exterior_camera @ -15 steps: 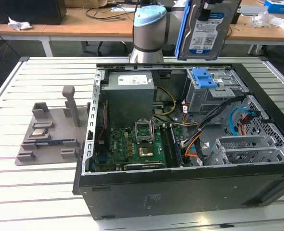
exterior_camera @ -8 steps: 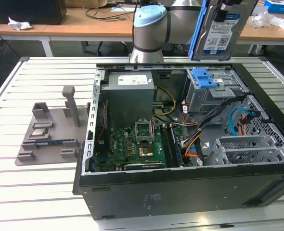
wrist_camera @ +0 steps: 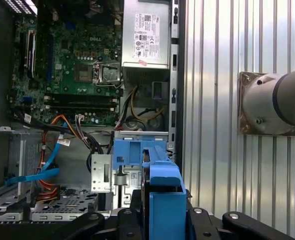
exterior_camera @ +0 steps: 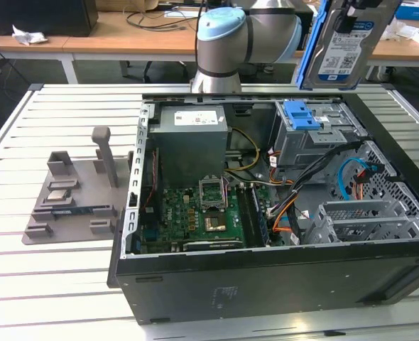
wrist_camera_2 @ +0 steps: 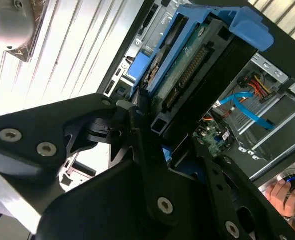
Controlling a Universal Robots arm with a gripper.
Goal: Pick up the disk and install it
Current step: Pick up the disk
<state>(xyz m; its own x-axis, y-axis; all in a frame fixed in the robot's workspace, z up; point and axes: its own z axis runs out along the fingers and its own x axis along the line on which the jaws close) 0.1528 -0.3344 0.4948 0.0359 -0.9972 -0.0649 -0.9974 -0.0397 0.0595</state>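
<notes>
gripper [wrist_camera_2: 152, 117]: I am clamped on the disk [exterior_camera: 337, 42] | disk: up over the open computer case [exterior_camera: 266, 284], top cut off in the exterior view | inside case: green board [exterior_camera: 195, 220], grey cage [exterior_camera: 316, 145] with blue latch [exterior_camera: 300, 115]

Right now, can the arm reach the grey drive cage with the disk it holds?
Probably yes: the disk hangs in the pincer above the drive cage, nothing between them.
</notes>
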